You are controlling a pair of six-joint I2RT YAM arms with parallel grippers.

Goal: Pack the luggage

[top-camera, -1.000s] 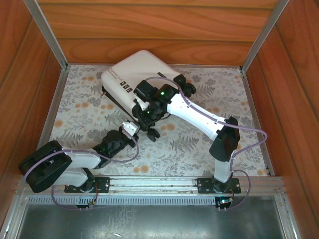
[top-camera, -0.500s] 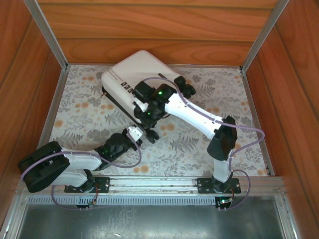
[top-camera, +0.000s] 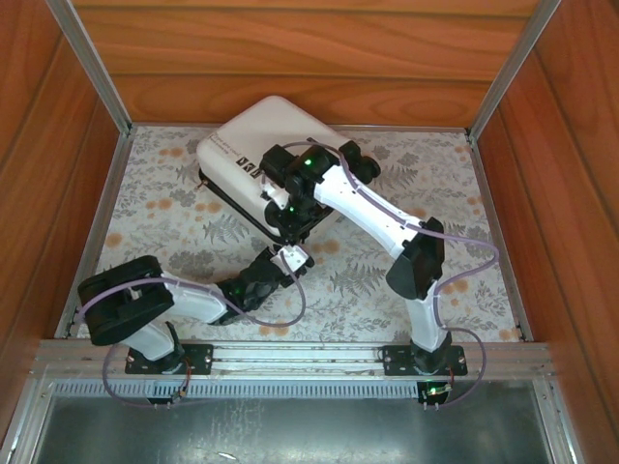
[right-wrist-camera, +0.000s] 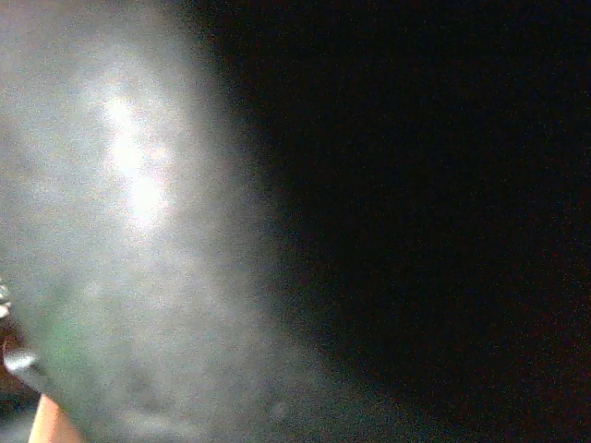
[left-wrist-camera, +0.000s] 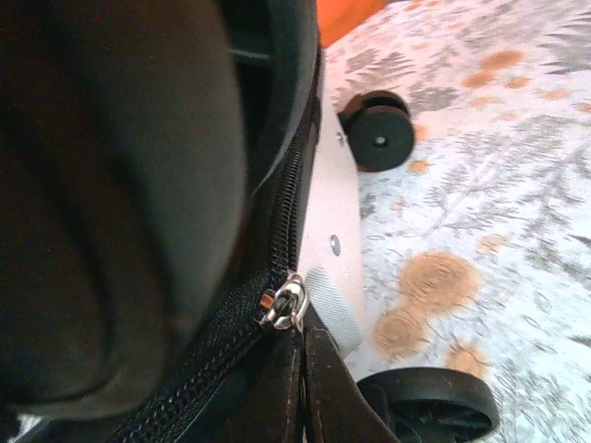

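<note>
**Listener:** Where is the luggage?

**Me:** The luggage (top-camera: 253, 135), a small white hard-shell case with black trim, lies toward the far side of the table. It is turned at an angle on a grey floral cloth (top-camera: 174, 232) dotted with orange. Wooden walls (top-camera: 290, 58) stand around the table.

**Listener:** What is your left hand doing?

**Me:** My left gripper (top-camera: 293, 257) reaches in low from the near left and sits at the near corner of the case. In my left wrist camera, the two dark fingers (left-wrist-camera: 323, 397) are pressed fully together. A silver zipper pull (left-wrist-camera: 284, 306) sits right at their tips. It looks pinched between them, though the tab itself is hidden (I only see the slider's metal loop). The black zipper (left-wrist-camera: 288, 198) runs up from there along the edge of the white shell (left-wrist-camera: 334, 212). Two black wheels show beside the shell, one farther up (left-wrist-camera: 377, 140) and one close by at the bottom (left-wrist-camera: 434, 413). A sliver of orange (left-wrist-camera: 351, 14) shows at the top edge.

**Listener:** And your right hand?

**Me:** My right gripper (top-camera: 290, 213) comes across from the near right and rests down on the lid near the case's near edge, just beyond my left gripper. From above, the wrist covers the jaws. The right wrist camera gives only a pale grey blur beside blackness, so I cannot tell how far that hand is spread or whether it grips anything.
</note>
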